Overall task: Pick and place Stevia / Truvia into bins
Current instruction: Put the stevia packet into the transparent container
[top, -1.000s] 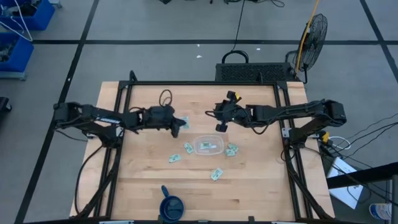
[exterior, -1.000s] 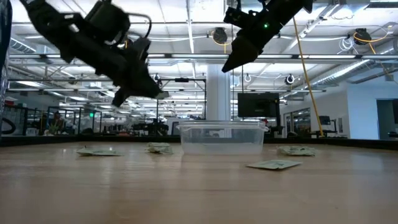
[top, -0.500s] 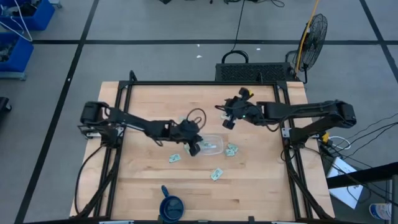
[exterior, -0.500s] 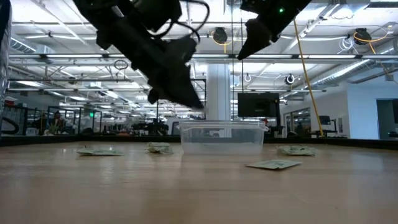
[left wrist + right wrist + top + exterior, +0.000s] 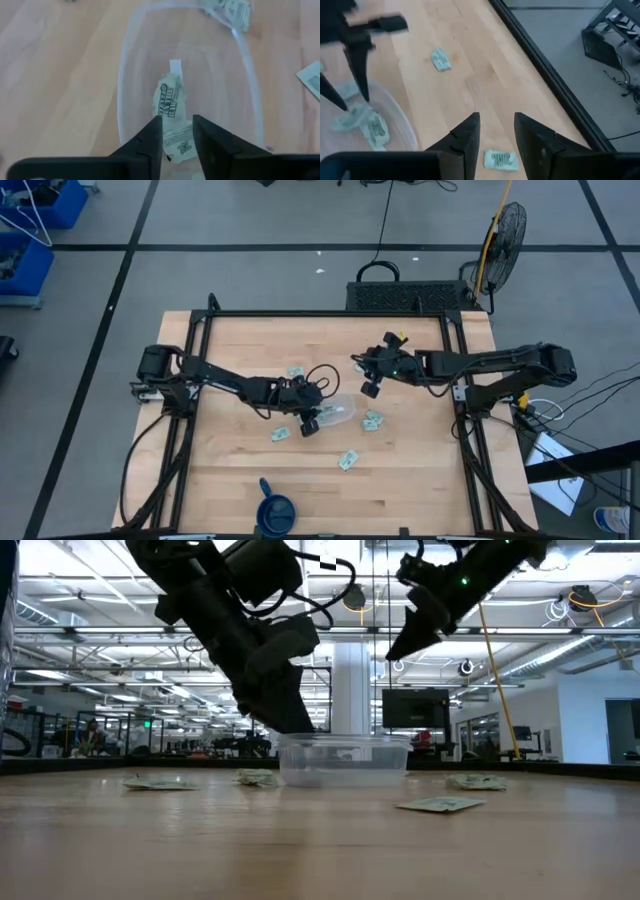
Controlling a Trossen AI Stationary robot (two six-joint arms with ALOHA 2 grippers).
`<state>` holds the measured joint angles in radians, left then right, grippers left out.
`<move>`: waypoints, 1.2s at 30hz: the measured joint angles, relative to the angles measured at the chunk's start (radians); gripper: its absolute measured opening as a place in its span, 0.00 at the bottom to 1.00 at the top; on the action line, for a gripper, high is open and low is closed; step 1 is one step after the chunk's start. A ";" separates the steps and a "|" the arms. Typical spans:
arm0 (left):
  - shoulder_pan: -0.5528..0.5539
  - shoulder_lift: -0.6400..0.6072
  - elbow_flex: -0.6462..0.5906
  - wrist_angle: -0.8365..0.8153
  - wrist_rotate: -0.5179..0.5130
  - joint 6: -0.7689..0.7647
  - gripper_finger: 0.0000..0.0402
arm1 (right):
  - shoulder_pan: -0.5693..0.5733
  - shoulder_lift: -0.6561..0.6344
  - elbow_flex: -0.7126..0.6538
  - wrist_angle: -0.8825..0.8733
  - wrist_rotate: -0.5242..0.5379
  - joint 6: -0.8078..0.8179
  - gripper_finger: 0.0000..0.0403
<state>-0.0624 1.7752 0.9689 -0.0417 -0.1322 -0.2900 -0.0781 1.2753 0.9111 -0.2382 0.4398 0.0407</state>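
Note:
The clear tub [image 5: 340, 414] stands near the table's middle; in the left wrist view it holds a crumpled green-and-white sachet [image 5: 170, 100] and a flat one [image 5: 180, 142]. My left gripper [image 5: 177, 125] hangs open over the tub's left end [image 5: 310, 423], fingers pointing down into it. Whether they touch the tub I cannot tell. My right gripper [image 5: 370, 386] is open and empty, raised beyond the tub's far right side [image 5: 395, 652]. Loose sachets lie flat on the wood [image 5: 295, 372], [image 5: 280, 434], [image 5: 348, 461], [image 5: 373, 421].
A dark blue cup [image 5: 275, 512] stands at the table's near edge. One more sachet [image 5: 501, 160] lies below my right gripper. A black frame [image 5: 320, 314] borders the table's far and side edges. Bare wood spreads across the near half.
My left gripper has swung from just left of the tub toward the table's right and near edge and come down over the tub's left end. The tub has shifted a little toward the table's left. My right gripper has drifted slightly toward the table's right edge.

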 joint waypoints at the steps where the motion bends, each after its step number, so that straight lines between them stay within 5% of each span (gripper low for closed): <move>1: 0.000 -0.008 0.004 -0.009 0.000 0.015 0.31 | -0.004 -0.001 -0.012 0.007 0.000 0.003 0.30; 10: 0.038 -0.209 0.055 -0.125 -0.069 0.182 0.36 | -0.156 0.050 -0.064 0.024 -0.165 0.022 0.37; 21: 0.153 -0.485 0.055 -0.313 -0.267 0.236 0.36 | -0.308 0.331 -0.082 0.122 -0.209 0.053 0.37; 29: 0.202 -0.512 0.054 -0.396 -0.280 0.236 0.36 | -0.346 0.398 -0.082 0.151 -0.210 0.105 0.34; 36: 0.210 -0.502 0.054 -0.403 -0.280 0.235 0.36 | -0.354 0.421 -0.081 0.165 -0.263 0.132 0.23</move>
<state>0.1474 1.2735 1.0225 -0.4449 -0.4126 -0.0552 -0.4316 1.6960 0.8299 -0.0730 0.1769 0.1726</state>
